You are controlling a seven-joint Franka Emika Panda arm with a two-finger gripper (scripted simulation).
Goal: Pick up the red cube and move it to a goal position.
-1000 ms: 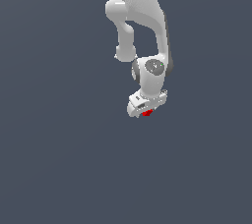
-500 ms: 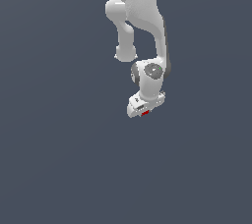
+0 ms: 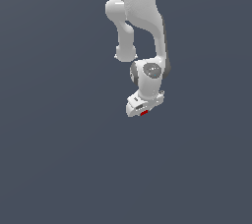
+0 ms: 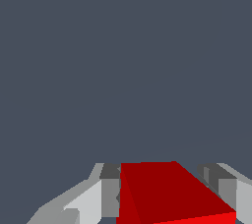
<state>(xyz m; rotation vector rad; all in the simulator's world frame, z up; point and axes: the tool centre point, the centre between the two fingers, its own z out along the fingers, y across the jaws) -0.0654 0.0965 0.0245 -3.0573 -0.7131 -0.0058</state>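
Mostly hidden in the exterior view: one red cube (image 3: 143, 113) shows only as a sliver under the one white gripper (image 3: 142, 112), at 6 o'clock from the arm's wrist joint. Plain grey surroundings (image 3: 59, 159). Wrist view: cube (image 4: 167, 193) cut off by frame edge, between two fingers (image 4: 110, 191). Grey backdrop, featureless.

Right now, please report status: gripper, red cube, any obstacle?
Gripper low, jaws either side of the red cube. Contact with fingers unclear, a gap shows on one side. No obstacle seen.
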